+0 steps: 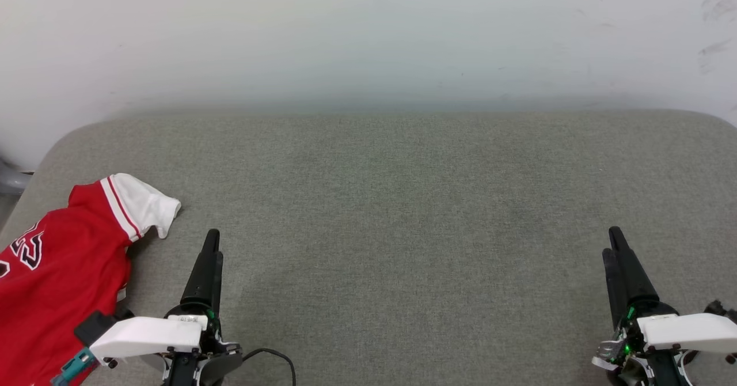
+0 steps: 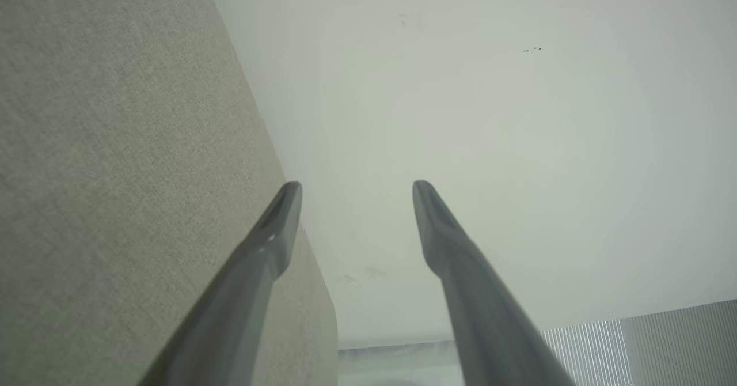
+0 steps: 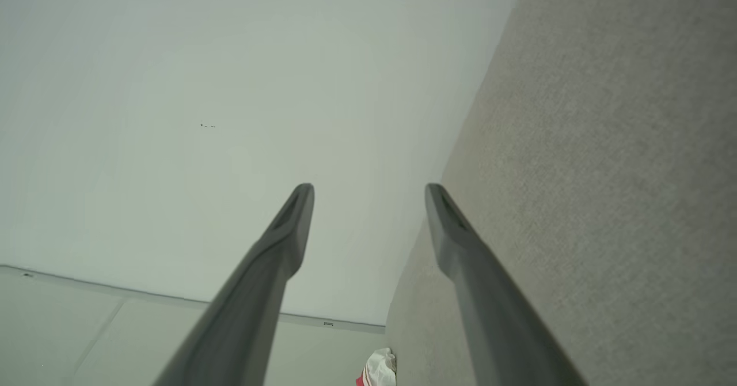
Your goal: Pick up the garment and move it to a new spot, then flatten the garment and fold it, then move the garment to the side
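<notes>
The garment, a red jersey with a white sleeve and black lettering, lies at the near left corner of the grey padded table, partly cut off by the frame edge. My left gripper hovers just to its right, fingers pointing toward the wall. In the left wrist view that left gripper is open with nothing between its fingers. My right gripper is at the near right of the table; its own view shows the right gripper open and empty. A scrap of the garment peeks in at the bottom of the right wrist view.
A white wall rises behind the table's far edge. The table has rounded corners, and a grey object sits past its left edge. A black cable loops by the left wrist. A ribbed grey panel shows low on the wall.
</notes>
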Controlling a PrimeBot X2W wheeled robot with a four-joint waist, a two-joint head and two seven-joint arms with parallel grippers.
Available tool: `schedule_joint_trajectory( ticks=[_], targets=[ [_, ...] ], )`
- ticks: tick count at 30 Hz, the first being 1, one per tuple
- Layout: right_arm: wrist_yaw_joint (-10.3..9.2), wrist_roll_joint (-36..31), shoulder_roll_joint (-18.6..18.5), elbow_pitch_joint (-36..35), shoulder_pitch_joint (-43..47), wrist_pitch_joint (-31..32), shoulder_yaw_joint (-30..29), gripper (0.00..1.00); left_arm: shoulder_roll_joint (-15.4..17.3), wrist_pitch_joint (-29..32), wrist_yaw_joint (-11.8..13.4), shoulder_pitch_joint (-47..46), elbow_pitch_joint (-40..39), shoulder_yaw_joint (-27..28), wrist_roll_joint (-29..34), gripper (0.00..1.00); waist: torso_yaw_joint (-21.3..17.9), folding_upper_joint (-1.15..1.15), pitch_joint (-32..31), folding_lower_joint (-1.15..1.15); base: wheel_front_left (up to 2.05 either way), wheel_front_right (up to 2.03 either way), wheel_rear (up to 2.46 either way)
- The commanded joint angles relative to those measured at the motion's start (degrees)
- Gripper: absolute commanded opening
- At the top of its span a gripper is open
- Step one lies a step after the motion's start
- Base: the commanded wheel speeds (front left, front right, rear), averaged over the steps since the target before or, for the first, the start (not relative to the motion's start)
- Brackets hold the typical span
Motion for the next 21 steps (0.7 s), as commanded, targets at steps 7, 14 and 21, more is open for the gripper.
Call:
schedule_joint_trajectory(
  ticks=[7,14,21],
  targets=[
    [0.01,-16.6,-0.8,-4.5,-0.3,-2.1,0.3,1.0,0.1,-2.0,0.0,-0.4,-4.7,-1.0,12.6,1.0,0.2,0.0,0.0,0.0,0.0,0.0,0.0],
    [0.01,-29.7,-0.3,-7.0,0.2,-3.6,0.7,1.0,0.1,-3.5,0.0,0.2,-7.2,-2.0,22.5,1.0,0.4,0.0,-0.1,0.0,0.0,0.0,0.0],
    [0.01,-40.1,-0.4,-9.0,0.8,-4.6,1.7,1.0,0.2,-4.9,0.0,0.5,-8.4,-3.4,34.0,1.0,0.5,0.0,-0.2,0.0,0.0,0.0,0.0]
  ],
)
